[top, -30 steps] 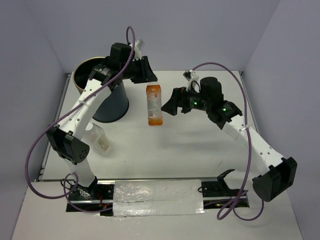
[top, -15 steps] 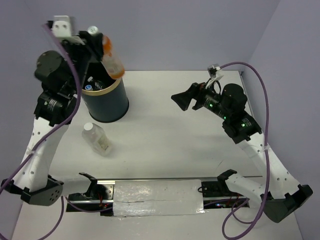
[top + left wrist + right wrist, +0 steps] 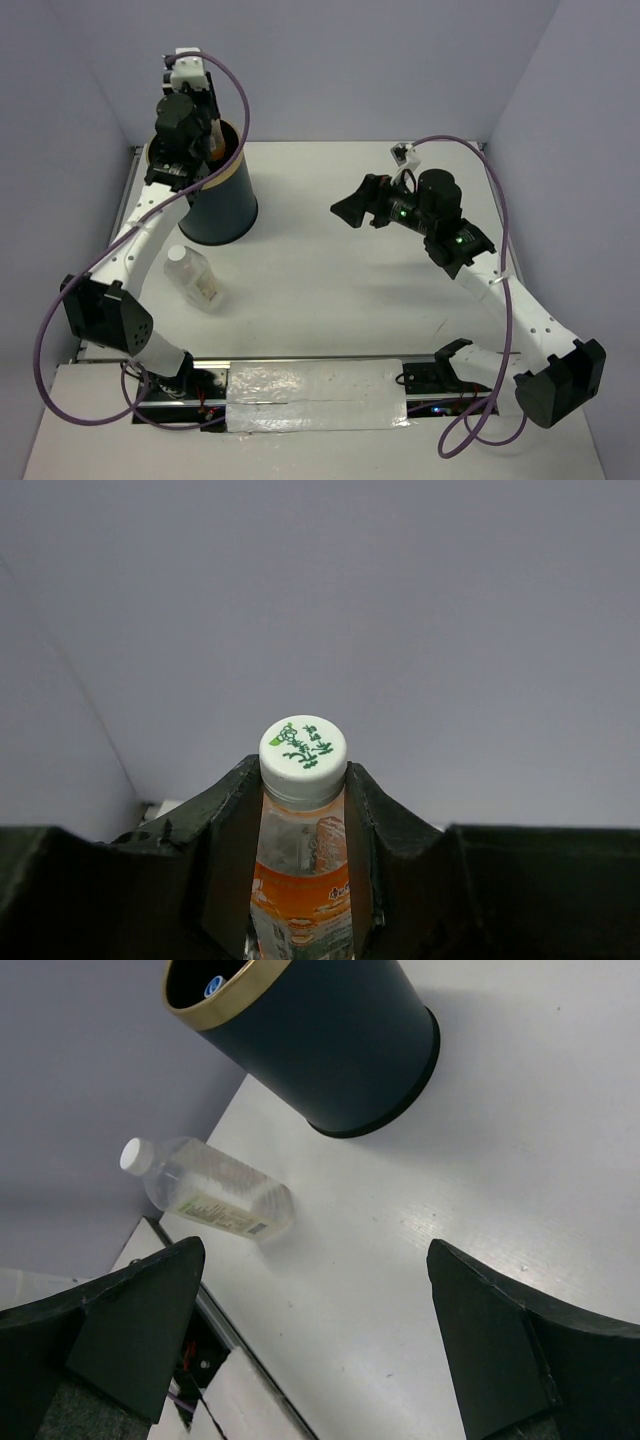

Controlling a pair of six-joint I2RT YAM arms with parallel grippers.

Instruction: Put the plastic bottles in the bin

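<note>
My left gripper is shut on the orange-tinted bottle, whose white cap points up. In the top view the left gripper hangs over the mouth of the dark bin with its tan-gold rim. Only a sliver of the orange-tinted bottle shows there, at the rim. A squat white-capped clear bottle stands on the table in front of the bin. My right gripper is open and empty above mid-table, facing the bin and the standing bottle.
A blue-capped thing shows inside the bin. A metal rail with silver tape runs along the table's near edge. Purple walls close in the far and side edges.
My left arm has swung from high on the left to right over the bin, bringing the orange bottle down to the rim. My right gripper has shifted slightly left.
</note>
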